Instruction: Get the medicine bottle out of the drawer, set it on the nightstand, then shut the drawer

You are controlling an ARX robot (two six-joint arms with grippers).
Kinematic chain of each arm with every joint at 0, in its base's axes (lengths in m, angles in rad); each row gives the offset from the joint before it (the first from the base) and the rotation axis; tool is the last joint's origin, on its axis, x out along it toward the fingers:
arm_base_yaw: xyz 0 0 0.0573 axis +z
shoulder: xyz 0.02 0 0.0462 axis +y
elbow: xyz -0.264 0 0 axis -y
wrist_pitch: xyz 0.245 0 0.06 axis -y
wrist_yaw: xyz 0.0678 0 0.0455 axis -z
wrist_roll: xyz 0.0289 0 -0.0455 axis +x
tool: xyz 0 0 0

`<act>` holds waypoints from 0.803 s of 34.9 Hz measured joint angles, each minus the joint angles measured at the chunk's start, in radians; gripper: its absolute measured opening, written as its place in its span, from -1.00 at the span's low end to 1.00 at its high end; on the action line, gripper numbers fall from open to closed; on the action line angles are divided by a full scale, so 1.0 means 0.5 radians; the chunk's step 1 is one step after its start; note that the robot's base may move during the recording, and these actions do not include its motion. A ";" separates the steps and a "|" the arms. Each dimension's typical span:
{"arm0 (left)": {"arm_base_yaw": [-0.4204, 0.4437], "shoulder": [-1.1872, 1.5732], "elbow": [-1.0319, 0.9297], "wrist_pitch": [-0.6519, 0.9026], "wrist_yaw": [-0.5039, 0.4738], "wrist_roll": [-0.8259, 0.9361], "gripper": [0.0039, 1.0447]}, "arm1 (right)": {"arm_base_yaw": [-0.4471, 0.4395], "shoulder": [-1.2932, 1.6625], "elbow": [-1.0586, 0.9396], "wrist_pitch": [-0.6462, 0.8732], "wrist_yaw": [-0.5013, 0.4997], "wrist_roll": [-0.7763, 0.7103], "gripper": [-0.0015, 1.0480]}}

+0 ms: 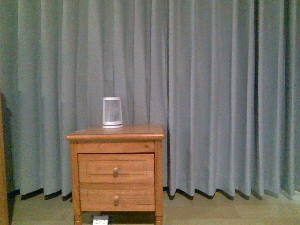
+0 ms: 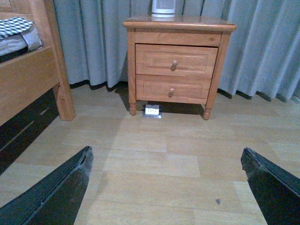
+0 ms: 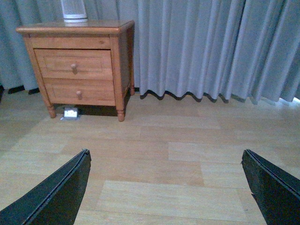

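The left gripper (image 2: 165, 157) stands with its dark fingers (image 2: 61, 187) spread wide, nothing between them but bare floor (image 2: 154, 140). The right gripper (image 3: 165, 154) is spread just as wide and also holds nothing. Both hang low over pale wood planks, well apart from the furniture. Neither arm shows in the front view.

Ahead of both grippers the floor is open right up to the nightstand (image 1: 140, 132), which stands with its back near a grey-blue curtain (image 1: 211, 93). Its rounded top edge overhangs the body a little. The drawer (image 1: 133, 161) is shut, its panel front flush with the frame and its round knob (image 1: 115, 172) standing proud. The lower drawer (image 1: 136, 197) beneath it is shut too. The medicine bottle shows in no view, so where it lies cannot be told.

On the top, toward the back left, stands a white slatted cone (image 1: 112, 112), upright; the rest of the top is bare wood.

In the left wrist view, a wooden bed frame (image 2: 28, 79) with a checked cloth (image 2: 14, 26) on it stands beside the nightstand, its corner post near the cabinet, narrowing the room on that side. The other side is open along the curtain. A small white box (image 2: 152, 110) lies on the floor between the front feet, partly under the cabinet.
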 joint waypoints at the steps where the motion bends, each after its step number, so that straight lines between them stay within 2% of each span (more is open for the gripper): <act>1: 0.000 0.000 0.000 0.000 0.000 0.000 0.88 | 0.000 0.000 0.000 0.000 0.000 0.000 0.87; 28: 0.000 0.000 0.000 0.000 0.000 0.000 0.88 | 0.000 0.000 0.000 0.000 0.000 0.000 0.87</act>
